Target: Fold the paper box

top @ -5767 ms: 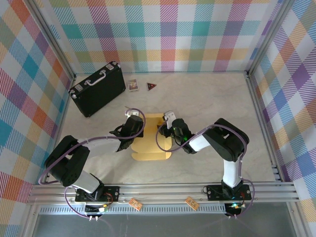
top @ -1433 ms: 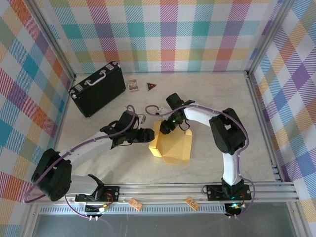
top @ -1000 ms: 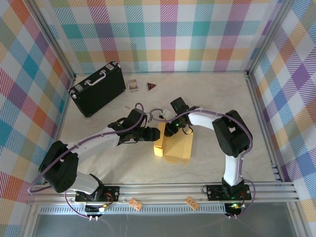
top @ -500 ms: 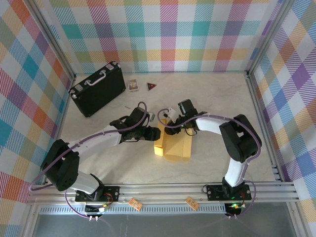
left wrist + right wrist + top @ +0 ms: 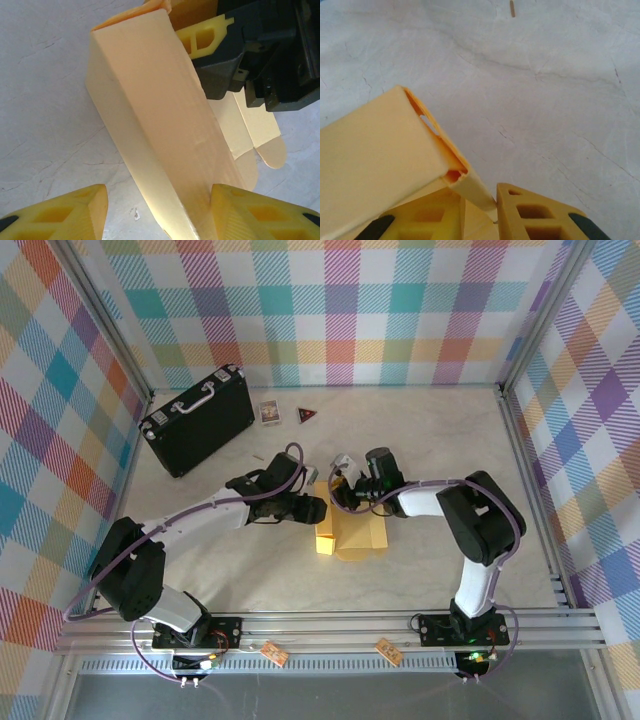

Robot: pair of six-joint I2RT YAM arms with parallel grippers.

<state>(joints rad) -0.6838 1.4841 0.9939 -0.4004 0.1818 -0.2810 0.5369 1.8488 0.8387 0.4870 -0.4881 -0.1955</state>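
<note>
The paper box is mustard-yellow cardboard, partly folded into a long hollow sleeve, lying on the pale table between both arms. In the left wrist view its long panel runs between my left gripper's fingers. That gripper is open: the right finger touches the panel, and bare table shows beside the left finger. From above, my left gripper is at the box's left edge. My right gripper is at the box's far end, jaws nearly together on a thin end flap. In its wrist view, the right gripper shows that flap running down between the fingers.
A black hard case with a pale handle lies at the back left. A small card box and a dark red triangle sit near the back wall. Plaid walls enclose three sides, and a metal rail runs along the front.
My right gripper's jaws have narrowed onto the box's end flap while its wrist turned. The box has shifted right. My left gripper has crept slightly right along the box.
</note>
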